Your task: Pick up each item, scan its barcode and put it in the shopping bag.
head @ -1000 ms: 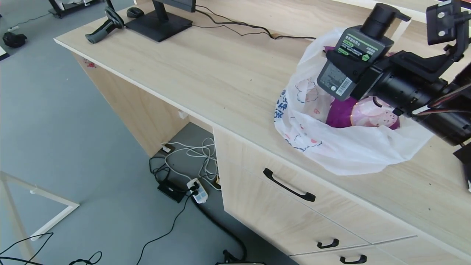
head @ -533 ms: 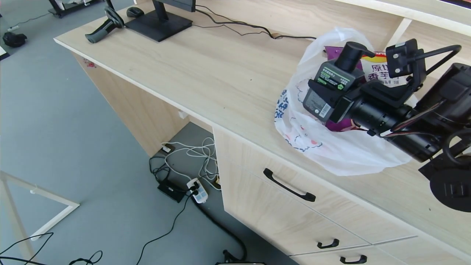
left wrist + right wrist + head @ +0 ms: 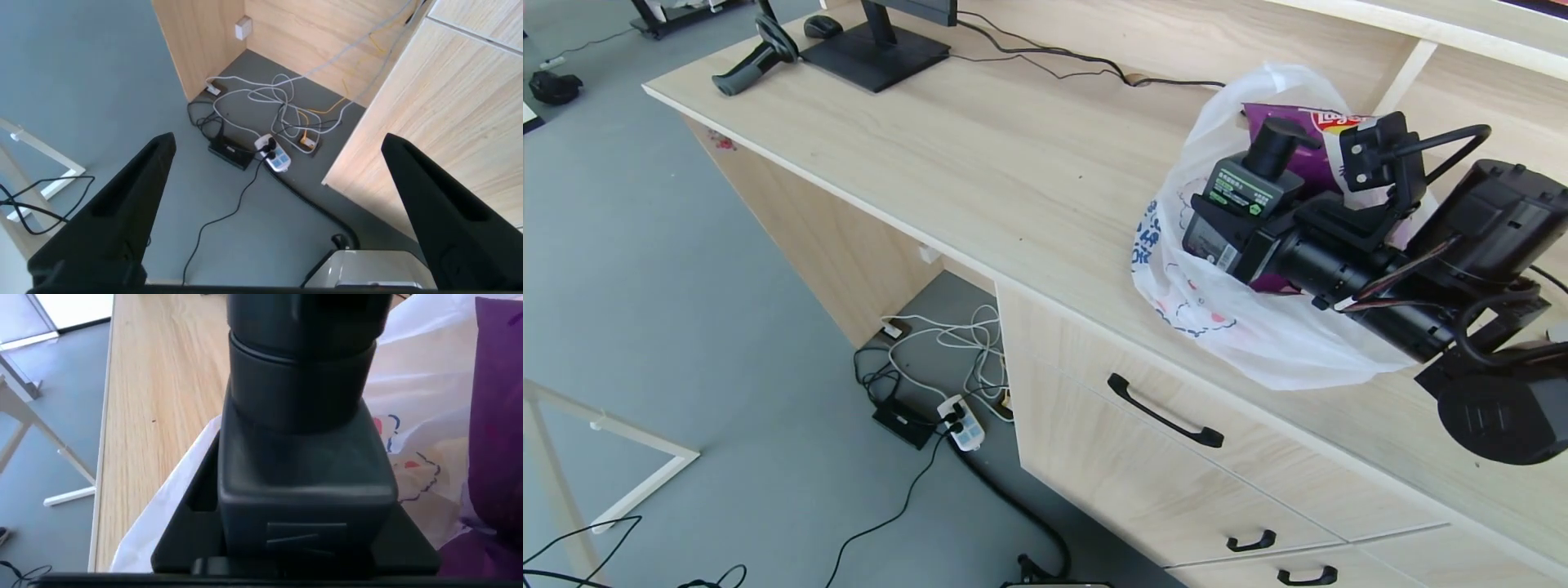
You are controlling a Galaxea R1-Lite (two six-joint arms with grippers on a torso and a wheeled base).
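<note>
Grey bottle: I've lowered it into shopping bag, 3 o'clock on desk.
Right gripper: clamps bottle; release next.
Left gripper: wide.

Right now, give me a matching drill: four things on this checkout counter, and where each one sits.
Things:
1. pump bottle
2. chip bag
3. barcode scanner
4. shopping bag

Places:
A. lying beside the monitor stand
B. held in the right gripper
C. inside the shopping bag
D. sitting on the counter, above the drawers

Pairs: 1-B, 2-C, 3-A, 4-D
</note>
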